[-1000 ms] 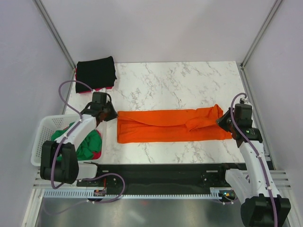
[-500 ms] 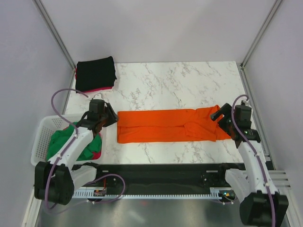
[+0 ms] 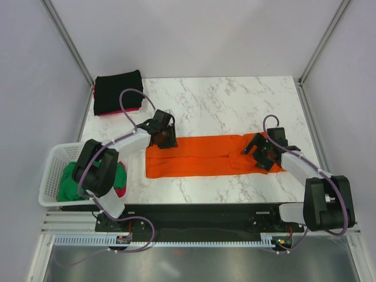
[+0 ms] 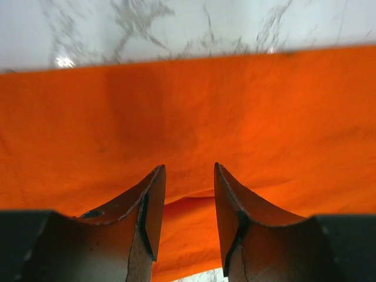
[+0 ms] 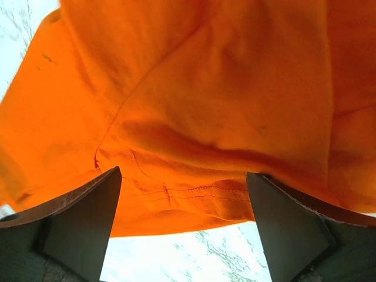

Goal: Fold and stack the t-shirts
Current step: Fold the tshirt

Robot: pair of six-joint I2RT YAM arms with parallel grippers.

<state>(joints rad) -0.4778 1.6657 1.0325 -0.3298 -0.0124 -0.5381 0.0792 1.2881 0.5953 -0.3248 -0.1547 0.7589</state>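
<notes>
The bright orange t-shirt (image 3: 200, 155) lies on the marble table as a long folded strip running left to right. My left gripper (image 3: 163, 140) hovers over the strip's left end at its far edge. In the left wrist view the left gripper (image 4: 189, 176) is open, with only flat orange fabric (image 4: 235, 106) under the gap. My right gripper (image 3: 258, 155) is over the bunched right end. There the right gripper (image 5: 184, 188) stands wide open above a stitched hem of the orange cloth (image 5: 205, 88), holding nothing. A folded black t-shirt (image 3: 118, 92) lies at the far left corner, with a pink-red edge showing beneath it.
A white lattice basket (image 3: 51, 161) stands off the table's left edge and holds a crumpled green t-shirt (image 3: 69, 179) and some pink-red cloth. Grey walls close in the table (image 3: 223, 106) on three sides. A black rail runs along the near edge.
Both grippers went from shut to open. Both arms swung inward from the strip's outer ends and now sit over the orange t-shirt itself.
</notes>
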